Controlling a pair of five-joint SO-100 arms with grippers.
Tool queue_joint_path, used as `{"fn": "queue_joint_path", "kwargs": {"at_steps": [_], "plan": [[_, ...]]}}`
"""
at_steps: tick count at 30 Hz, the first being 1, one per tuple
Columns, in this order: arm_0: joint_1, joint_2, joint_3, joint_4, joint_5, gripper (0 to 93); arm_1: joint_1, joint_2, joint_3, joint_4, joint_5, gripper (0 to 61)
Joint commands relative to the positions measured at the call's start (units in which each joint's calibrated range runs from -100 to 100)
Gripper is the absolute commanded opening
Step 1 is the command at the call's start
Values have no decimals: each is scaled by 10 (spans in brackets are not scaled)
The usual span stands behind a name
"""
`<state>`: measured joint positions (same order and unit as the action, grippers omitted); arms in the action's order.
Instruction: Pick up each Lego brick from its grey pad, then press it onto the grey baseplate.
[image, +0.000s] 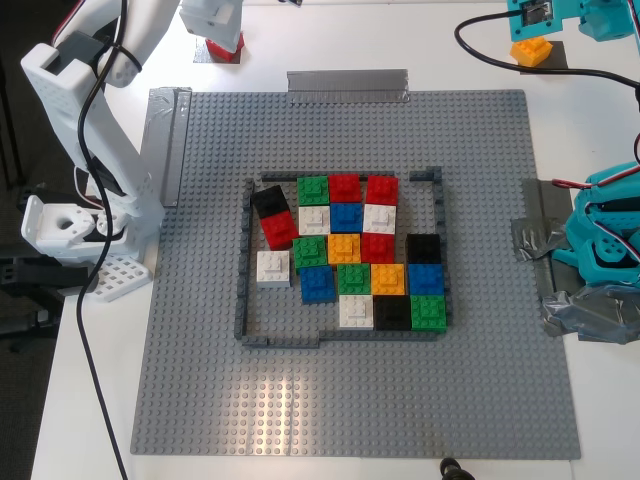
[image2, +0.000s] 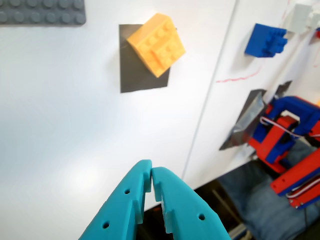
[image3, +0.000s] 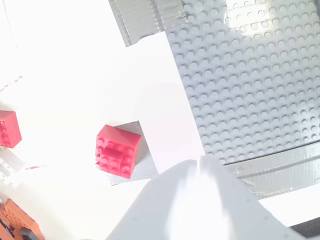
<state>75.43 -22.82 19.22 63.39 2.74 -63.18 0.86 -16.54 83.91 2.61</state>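
Overhead, my first gripper (image2: 151, 175) hangs pinched to a narrow slit, empty — the orange brick (image2: 156, 44) sits on its grey pad (image2: 131, 75). My second gripper (image3: 200, 165), apparently closed, hovers near the red brick (image3: 118, 150) — beside the grey baseplate (image3: 250, 80).

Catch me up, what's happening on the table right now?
Neither arm is holding anything yet. My first gripper, jaws shut and empty, hangs above the orange brick, which sits on its grey pad. My second gripper is near the red brick on the other pad; its jaws are too washed out to read. The grey baseplate already carries a cluster of coloured bricks inside a low dark frame.
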Motion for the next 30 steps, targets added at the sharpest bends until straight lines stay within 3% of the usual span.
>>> {"fn": "queue_joint_path", "kwargs": {"at_steps": [1,8,16,30], "plan": [[-10,-14,7,-12,6,0,112,-231,217,-52,39,1],[-10,-14,12,-31,7,0,108,-251,259,-71,24,1],[-5,-15,12,-30,6,0,111,-241,233,-69,51,1],[-6,-22,-23,-28,6,0,55,-134,20,56,103,1]]}}
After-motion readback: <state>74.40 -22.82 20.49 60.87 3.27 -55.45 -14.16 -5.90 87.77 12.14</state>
